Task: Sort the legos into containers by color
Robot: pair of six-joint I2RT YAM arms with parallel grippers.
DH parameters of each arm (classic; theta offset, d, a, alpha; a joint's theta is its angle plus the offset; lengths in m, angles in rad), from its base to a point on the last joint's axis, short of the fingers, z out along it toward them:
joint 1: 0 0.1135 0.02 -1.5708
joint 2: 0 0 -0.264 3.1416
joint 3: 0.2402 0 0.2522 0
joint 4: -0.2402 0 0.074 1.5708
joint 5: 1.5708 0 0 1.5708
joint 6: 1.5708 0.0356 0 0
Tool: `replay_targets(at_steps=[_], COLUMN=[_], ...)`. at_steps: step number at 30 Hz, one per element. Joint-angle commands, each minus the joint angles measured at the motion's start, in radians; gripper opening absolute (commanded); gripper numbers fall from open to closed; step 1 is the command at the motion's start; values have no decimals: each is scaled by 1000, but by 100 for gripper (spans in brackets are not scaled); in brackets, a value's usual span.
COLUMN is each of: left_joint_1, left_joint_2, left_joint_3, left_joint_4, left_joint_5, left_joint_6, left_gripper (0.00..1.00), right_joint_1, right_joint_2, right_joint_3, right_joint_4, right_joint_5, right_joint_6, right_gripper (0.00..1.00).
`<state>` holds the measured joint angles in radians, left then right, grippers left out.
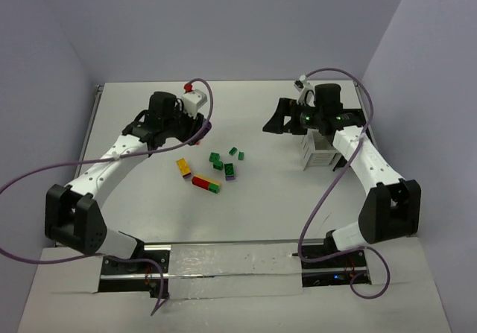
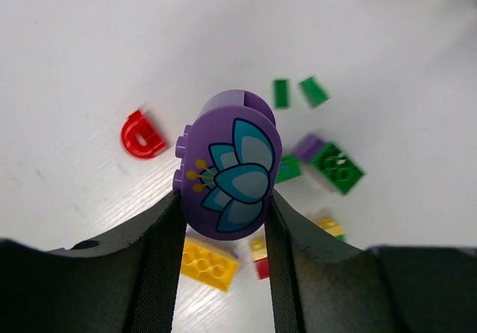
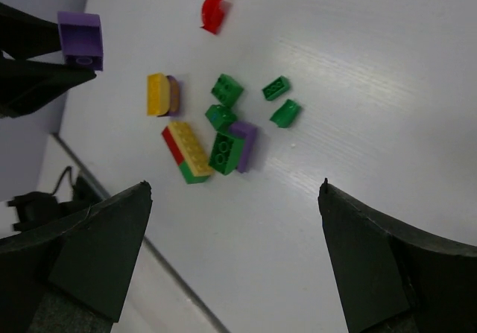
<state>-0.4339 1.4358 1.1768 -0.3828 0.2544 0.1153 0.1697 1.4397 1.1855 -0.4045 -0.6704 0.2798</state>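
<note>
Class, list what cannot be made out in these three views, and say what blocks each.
- White slatted box, top view: the right arm covers most of it; compartments unseen.
- Yellow brick, left wrist view: partly behind the left jaws.
- Purple piece, left wrist view: its far side faces away.

A cluster of legos (image 1: 212, 170) lay mid-counter (image 1: 261, 214). A slatted box (image 1: 319, 154) stood well to its right. Left of the cluster, the left end effector (image 2: 227, 199) held a rounded lego (image 2: 231, 162) above the counter; an arched lego (image 2: 141, 134) lay apart, behind.
</note>
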Motion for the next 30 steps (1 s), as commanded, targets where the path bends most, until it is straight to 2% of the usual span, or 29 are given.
replay_targets(at_steps=[1,5,13,24,30], left_joint_1=[-91,-130,-216,-239,-245], left_joint_2=[-38,-38,-49,-52,-52], left_joint_3=[49,72,81,95,93], left_joint_4=[-21,-44,-59,-51,-42], left_joint_5=[75,84,39,49,50], left_joint_6=[-34,-27,-5,-10,-11], left_gripper=[0,0,0,0,0], right_joint_1=[73,123,182,218,251], right_joint_2=[25,47,99,169,177], right_joint_3=[83,148,143,142,124], right_joint_4=[90,75,100,144,151], right_joint_5=[-126,-127,-181,-309,-335], right_joint_6=[113,119,172,219,213], right_gripper=[100,100,100,99,93])
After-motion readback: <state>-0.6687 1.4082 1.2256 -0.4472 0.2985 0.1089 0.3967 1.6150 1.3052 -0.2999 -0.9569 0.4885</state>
